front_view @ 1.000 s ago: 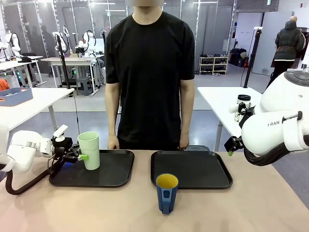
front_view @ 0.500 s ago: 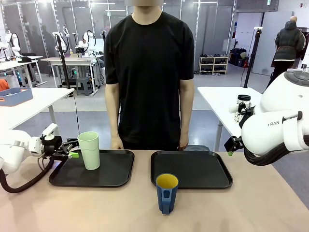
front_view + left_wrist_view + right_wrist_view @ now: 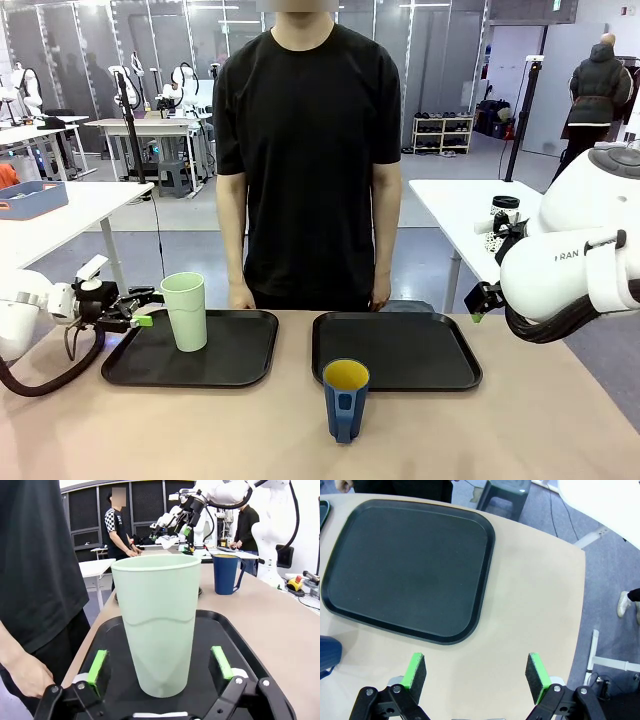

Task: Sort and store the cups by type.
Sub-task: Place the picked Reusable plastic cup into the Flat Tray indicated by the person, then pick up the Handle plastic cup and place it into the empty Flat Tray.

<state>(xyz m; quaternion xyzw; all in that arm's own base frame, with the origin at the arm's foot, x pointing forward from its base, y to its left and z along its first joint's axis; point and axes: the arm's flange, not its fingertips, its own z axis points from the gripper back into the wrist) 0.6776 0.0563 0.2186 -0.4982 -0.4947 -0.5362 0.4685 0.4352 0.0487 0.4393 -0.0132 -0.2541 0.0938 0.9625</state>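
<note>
- The pale green tumbler [image 3: 184, 311] stands on the left tray [image 3: 240, 352], near its middle; I'd say that tray is the home for its type, so this cup looks stored
- It is upright, long axis vertical, mouth up, narrow foot flat on the tray
- The left gripper [image 3: 141, 308] lies level just beside the tumbler, on its left and apart from it; its jaws are spread wider than the cup and grip nothing, the green pads [image 3: 97, 664] clear of the cup wall
- The dark blue cup [image 3: 345, 398] sits on the bare table [image 3: 560, 430], in front of the left end of the right tray [image 3: 400, 350], which I take to be where it belongs
- It too is upright, yellow inside facing up, handle turned toward the robot's side
- The right gripper [image 3: 475, 672] hangs over the table near the right tray's corner, jaws fully apart and holding nothing, a sensible spot from which to go for the blue cup
</note>
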